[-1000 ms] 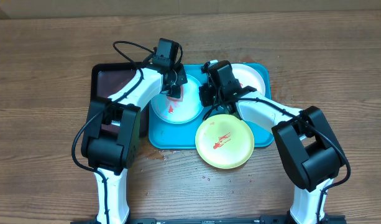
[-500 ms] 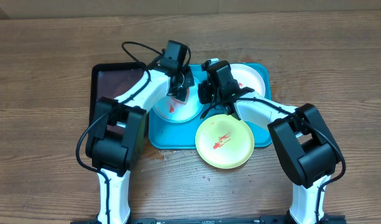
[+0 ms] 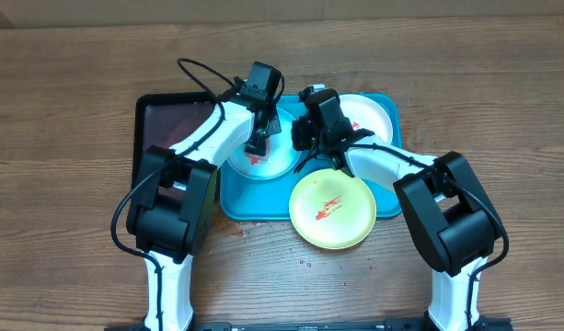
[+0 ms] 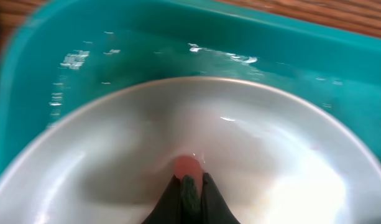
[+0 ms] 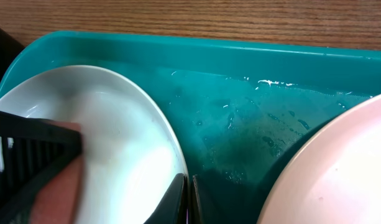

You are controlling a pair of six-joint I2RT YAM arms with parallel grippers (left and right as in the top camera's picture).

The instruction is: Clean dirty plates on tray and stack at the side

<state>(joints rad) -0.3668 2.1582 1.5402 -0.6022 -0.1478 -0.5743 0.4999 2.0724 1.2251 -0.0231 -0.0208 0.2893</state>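
The light blue plate (image 3: pixel 277 165) lies on the left of the turquoise tray (image 3: pixel 235 198), with a red smear near its middle. My left gripper (image 3: pixel 260 140) is shut on a pink and green sponge (image 4: pixel 189 167) and presses it onto this plate (image 4: pixel 271 155). My right gripper (image 3: pixel 306 152) is shut on the plate's right rim (image 5: pixel 115 137); its jaws (image 5: pixel 189 186) pinch the edge. The white plate (image 3: pixel 374 112) sits at the tray's back right. The pale green plate (image 3: pixel 341 216), with red smears, overlaps the tray's front edge.
A black tray with a dark reddish inside (image 3: pixel 171 124) stands against the turquoise tray's left side, under my left arm. The white plate's rim (image 5: pixel 339 168) is close to the right of my right gripper. Wooden table surrounds the trays.
My left gripper has moved a little down across the light blue plate with the sponge. The right gripper has stayed on the rim.
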